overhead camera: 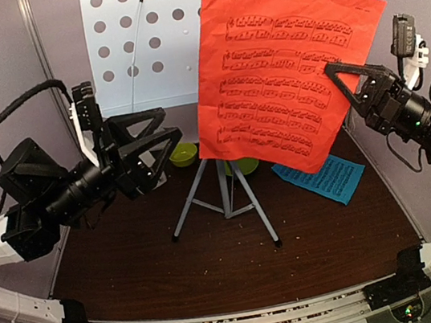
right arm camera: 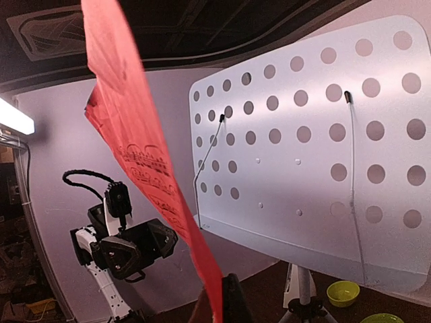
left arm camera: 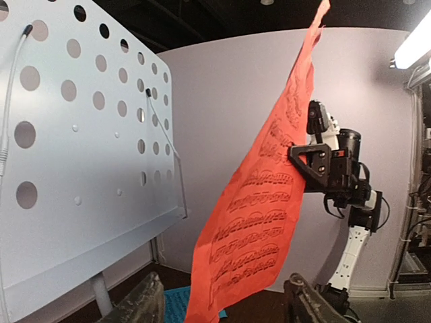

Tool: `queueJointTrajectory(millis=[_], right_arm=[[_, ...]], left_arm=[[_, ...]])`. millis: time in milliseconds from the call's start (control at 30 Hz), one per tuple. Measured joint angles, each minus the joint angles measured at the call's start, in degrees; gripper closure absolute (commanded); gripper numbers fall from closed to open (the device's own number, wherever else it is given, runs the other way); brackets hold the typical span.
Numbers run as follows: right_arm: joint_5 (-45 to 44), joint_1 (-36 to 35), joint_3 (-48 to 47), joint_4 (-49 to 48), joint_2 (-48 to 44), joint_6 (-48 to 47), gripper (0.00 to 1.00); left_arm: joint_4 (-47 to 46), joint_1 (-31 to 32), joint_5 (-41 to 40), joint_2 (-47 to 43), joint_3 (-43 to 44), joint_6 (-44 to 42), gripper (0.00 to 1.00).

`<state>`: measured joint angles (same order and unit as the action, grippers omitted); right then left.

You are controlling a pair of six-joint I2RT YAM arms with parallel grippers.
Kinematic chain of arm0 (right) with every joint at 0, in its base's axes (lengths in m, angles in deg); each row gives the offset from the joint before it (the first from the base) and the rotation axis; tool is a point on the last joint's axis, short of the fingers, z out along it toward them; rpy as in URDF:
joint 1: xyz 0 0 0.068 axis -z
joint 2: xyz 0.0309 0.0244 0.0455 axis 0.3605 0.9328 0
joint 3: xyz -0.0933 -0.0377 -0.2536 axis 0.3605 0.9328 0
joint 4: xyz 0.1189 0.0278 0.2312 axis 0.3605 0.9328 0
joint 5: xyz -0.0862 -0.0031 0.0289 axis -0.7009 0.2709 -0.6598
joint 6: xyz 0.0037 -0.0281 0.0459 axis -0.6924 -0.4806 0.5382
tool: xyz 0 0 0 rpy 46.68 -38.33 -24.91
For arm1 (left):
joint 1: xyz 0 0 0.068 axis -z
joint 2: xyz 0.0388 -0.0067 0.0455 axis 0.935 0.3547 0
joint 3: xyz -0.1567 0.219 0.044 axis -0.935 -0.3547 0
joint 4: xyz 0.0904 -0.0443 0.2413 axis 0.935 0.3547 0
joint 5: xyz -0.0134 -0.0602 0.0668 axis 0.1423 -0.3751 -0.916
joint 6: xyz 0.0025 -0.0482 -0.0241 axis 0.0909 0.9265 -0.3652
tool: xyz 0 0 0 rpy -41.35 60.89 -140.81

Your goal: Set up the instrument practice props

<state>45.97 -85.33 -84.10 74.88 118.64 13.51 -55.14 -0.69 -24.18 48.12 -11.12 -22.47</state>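
The red music sheet [overhead camera: 288,77] hangs in the air in front of the pale grey perforated stand desk [overhead camera: 141,43]. My right gripper [overhead camera: 333,71] is shut on the sheet's right edge; in the right wrist view the red music sheet [right arm camera: 135,155] rises from the shut right gripper [right arm camera: 219,306]. My left gripper [overhead camera: 171,126] stands open to the left of the sheet, apart from it. In the left wrist view the left gripper [left arm camera: 225,306] has nothing between its fingers, and the red sheet [left arm camera: 262,202] hangs beyond them. The grey tripod [overhead camera: 225,197] stands mid-table. A blue music sheet [overhead camera: 321,178] lies flat at the right.
A lime-green bowl [overhead camera: 184,154] sits behind the tripod's left leg. A lime-green plate [overhead camera: 242,165] is partly hidden under the red sheet's lower edge. Two thin wire page holders [right arm camera: 352,161] lie against the desk's face. Grey walls close in on both sides.
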Motion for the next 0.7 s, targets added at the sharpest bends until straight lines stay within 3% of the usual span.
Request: queueJointTrajectory(millis=[433, 700], right_arm=[[-6.71, 0.0, -13.29, 1.62, 6.93, -1.73, 1.0], [-9.53, 0.0, -17.79, 1.33, 12.57, -3.02, 1.0]], left_arm=[[15.3, 1.7, -30.29, 0.9, 17.62, -14.43, 0.34], [20.59, 1.7, -40.17, 8.76, 28.7, -21.88, 0.33]])
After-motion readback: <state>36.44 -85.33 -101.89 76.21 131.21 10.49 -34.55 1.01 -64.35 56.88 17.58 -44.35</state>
